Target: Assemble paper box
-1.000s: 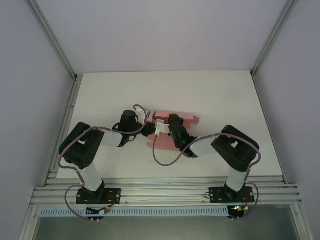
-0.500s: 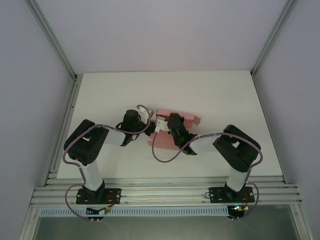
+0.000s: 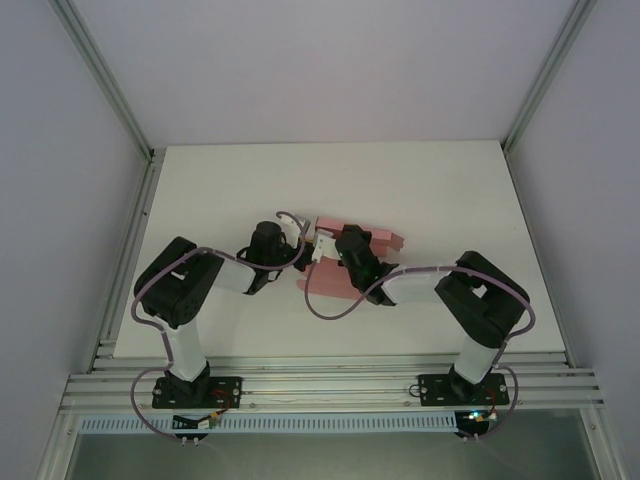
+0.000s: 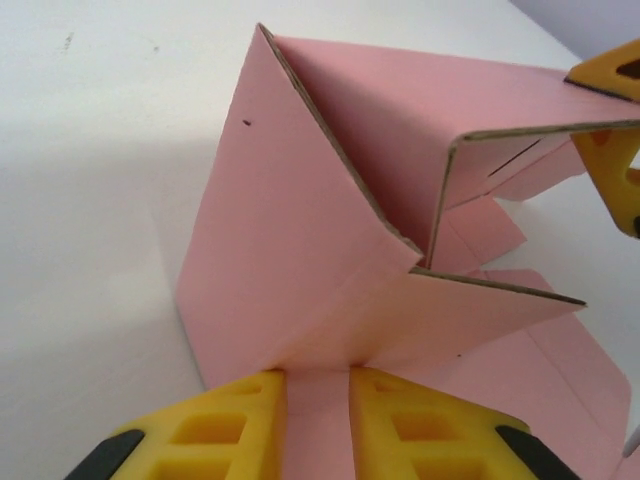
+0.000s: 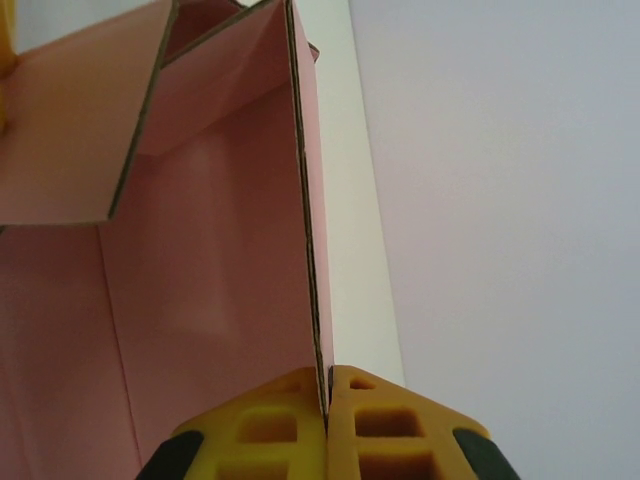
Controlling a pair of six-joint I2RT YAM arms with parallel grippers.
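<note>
From above, the paper box (image 3: 386, 240) lay about the middle of the white table (image 3: 430, 185), well clear of its corners and a little closer to the near edge than to the far one. It was a half-folded piece of pink card, with much of it hidden under the two arms that met over it. The left gripper (image 3: 298, 257) reached in from the left and the right gripper (image 3: 326, 247) from the right, their tips just beside each other at the box's left end. A pink flap stuck out towards the near edge below them.

Through the left wrist camera, the left gripper's yellow fingers (image 4: 235, 425) stood close together at the bottom, with a strip of pink card showing face-on in the narrow gap. I could not tell whether they were pinching it or merely resting against it. Beyond them the card rose from the table (image 4: 90, 150) in tilted panels, one folded over like a roof. A yellow finger of the right gripper (image 4: 612, 140) touched that panel's far end at the right edge.

Through the right wrist camera, the right gripper (image 5: 327, 400) was clenched on the paper box: its two yellow fingers pressed together with an upright pink wall, seen edge-on, caught between them. To the left the box's inside opened out with another flap folded across. To the right ran a strip of table (image 5: 345, 200).
</note>
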